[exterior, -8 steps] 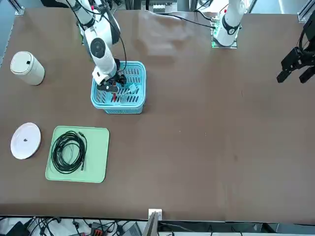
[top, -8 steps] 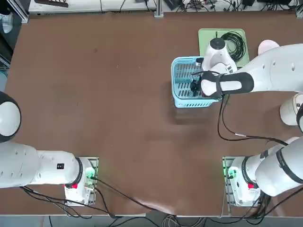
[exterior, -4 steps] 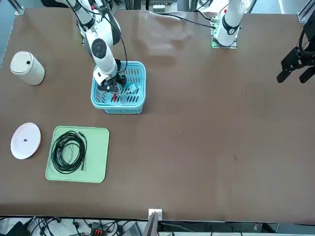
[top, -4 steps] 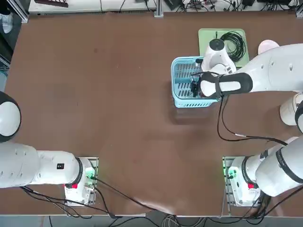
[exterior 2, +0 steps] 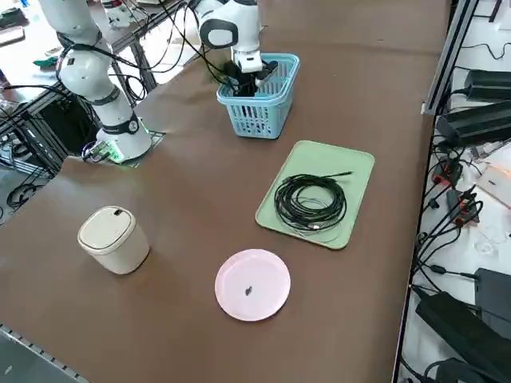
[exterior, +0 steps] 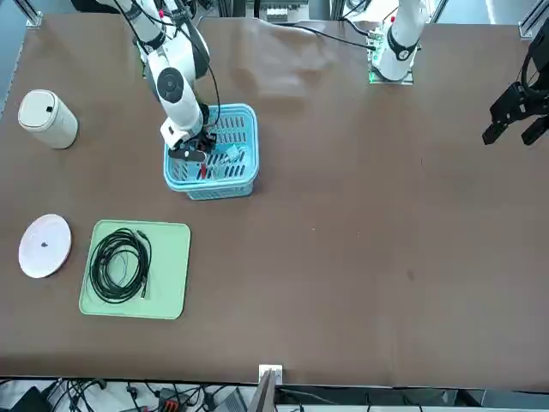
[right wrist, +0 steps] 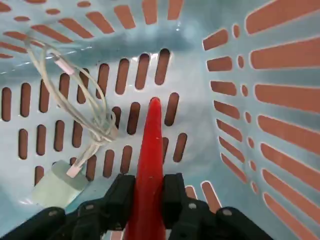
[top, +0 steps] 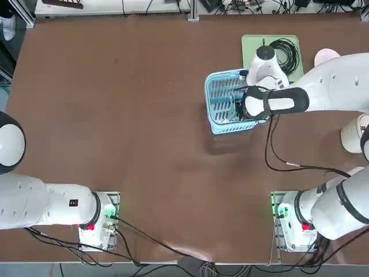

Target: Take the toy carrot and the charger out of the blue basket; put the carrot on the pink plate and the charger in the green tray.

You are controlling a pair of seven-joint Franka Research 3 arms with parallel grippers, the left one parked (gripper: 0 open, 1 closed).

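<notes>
Brown bench, just right of centre: right gripper (right wrist: 160, 187) closed on the carrot (right wrist: 151, 175) inside the blue basket (exterior 2: 260, 120); next comes a straight lift clear.

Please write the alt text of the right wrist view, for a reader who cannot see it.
Inside a slatted light blue basket, the right gripper has a red toy carrot between its fingers. A white charger with a looped cable lies beside it.

I can read no text, label, brand, number or sign on anything across my desk (top: 144, 144).
</notes>
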